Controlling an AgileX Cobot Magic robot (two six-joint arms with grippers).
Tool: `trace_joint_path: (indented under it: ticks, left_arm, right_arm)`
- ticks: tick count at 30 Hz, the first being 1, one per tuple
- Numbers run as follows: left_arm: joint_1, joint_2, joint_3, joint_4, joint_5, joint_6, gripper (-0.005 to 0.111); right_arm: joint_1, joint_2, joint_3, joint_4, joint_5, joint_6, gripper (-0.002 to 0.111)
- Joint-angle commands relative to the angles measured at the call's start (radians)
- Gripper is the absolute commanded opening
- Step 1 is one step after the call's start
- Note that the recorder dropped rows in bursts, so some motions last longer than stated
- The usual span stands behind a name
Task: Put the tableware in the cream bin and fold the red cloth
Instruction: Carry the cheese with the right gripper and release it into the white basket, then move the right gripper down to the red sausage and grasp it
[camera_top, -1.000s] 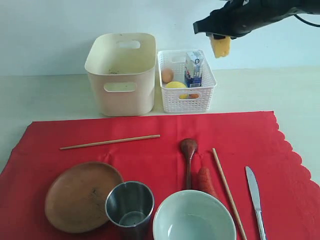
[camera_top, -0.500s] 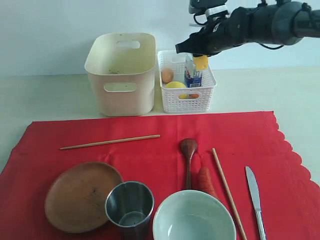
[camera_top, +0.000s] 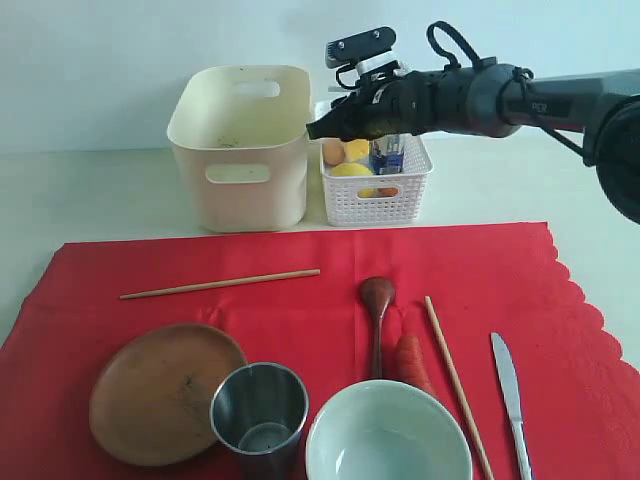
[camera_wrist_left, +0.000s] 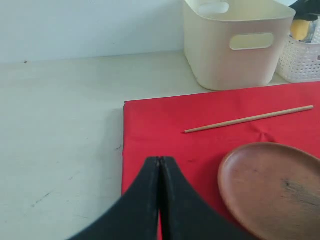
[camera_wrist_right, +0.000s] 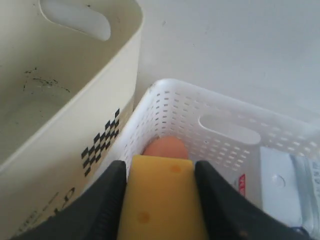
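Exterior: right pincer (camera_top: 340, 135) over the white basket (camera_top: 400, 195) beside the cream bin (camera_top: 240, 190), plate (camera_top: 160, 395), cup (camera_top: 260, 408) and bowl (camera_top: 388, 435) on the red cloth (camera_top: 300, 250); left wrist: left pincer (camera_wrist_left: 159, 167) pressed together above that cloth; right wrist: jaws clamped on the cheese wedge (camera_wrist_right: 160, 200).

The right arm (camera_top: 480, 98) stretches out nearly level, with its camera mounted on top of the wrist. The right gripper (camera_wrist_right: 160, 170) has both black fingers (camera_wrist_right: 112, 200) clamped part-way apart on a cheese wedge (camera_wrist_right: 162, 210) that fills the gap between the jaws. The left gripper (camera_wrist_left: 160, 163) points forward and slightly down, its jaws pressed flat together along their whole length.
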Motion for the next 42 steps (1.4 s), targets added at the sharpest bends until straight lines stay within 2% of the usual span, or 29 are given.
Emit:
trace_joint_path:
  ticks: [1,5,7,14,19,22,29,42]
  left_arm:
    - [0.003,-0.006,0.003,-0.002,-0.004,-0.002,0.0]
    - [0.003,-0.006,0.003,-0.002,-0.004,-0.002,0.0]
    - [0.003,-0.006,0.003,-0.002,-0.004,-0.002,0.0]
    - [0.003,-0.006,0.003,-0.002,-0.004,-0.002,0.0]
    - [0.003,-0.006,0.003,-0.002,-0.004,-0.002,0.0]
    - [0.003,-0.006,0.003,-0.002,-0.004,-0.002,0.0]
    - [0.003,-0.006,0.003,-0.002,-0.004,-0.002,0.0]
    - [0.003,-0.006,0.003,-0.002,-0.004,-0.002,0.0]
  right_arm:
    - [0.003,0.012,-0.01,-0.002,-0.062,-0.064,0.0]
    - [0.003,0.014,-0.01,-0.002,-0.069,-0.084,0.005]
    - [0.003,0.018,-0.01,-0.002,-0.069,-0.084,0.012]
    - [0.003,0.022,-0.01,-0.002,-0.057,-0.081,0.049]
    - [0.003,-0.014,-0.01,-0.002,-0.007,-0.081,0.064]
    - [0.003,-0.047,-0.01,-0.002,0.025,-0.081,0.068]
    - [0.001,-0.137,-0.01,-0.004,0.121,-0.083,0.068]
    - [0.001,-0.323,-0.01,-0.082,0.486,-0.083,0.068]
